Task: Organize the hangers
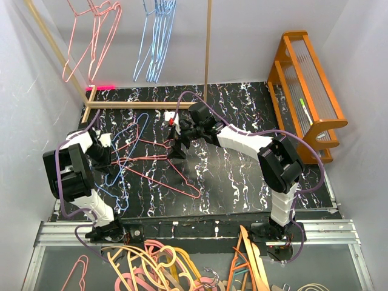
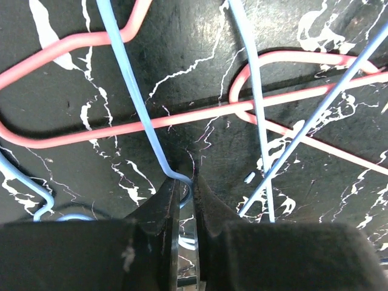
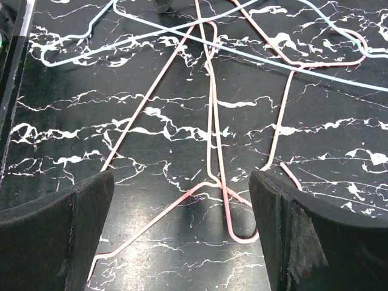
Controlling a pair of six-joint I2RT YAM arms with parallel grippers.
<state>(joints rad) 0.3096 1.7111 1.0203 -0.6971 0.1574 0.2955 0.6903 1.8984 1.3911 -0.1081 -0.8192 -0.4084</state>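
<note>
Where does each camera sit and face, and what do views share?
Top external: above, behind the bases, looking down at the table; both arms show.
Left wrist: on left arm, facing down; jaws shut on a blue hanger.
Right wrist: on right arm, facing down at a pink hanger; jaws open.
All share the loose hangers on the table.

We look down from above and behind the arm bases onto the whole black marbled table (image 1: 242, 182) and the walls around it. Our left wrist view sits very near the surface, facing down past the left gripper (image 2: 185, 182) onto the hangers (image 2: 148, 123). Our right wrist view looks left and down through the right gripper (image 3: 182, 176) from farther off. All three views share that tangle of wires.
</note>
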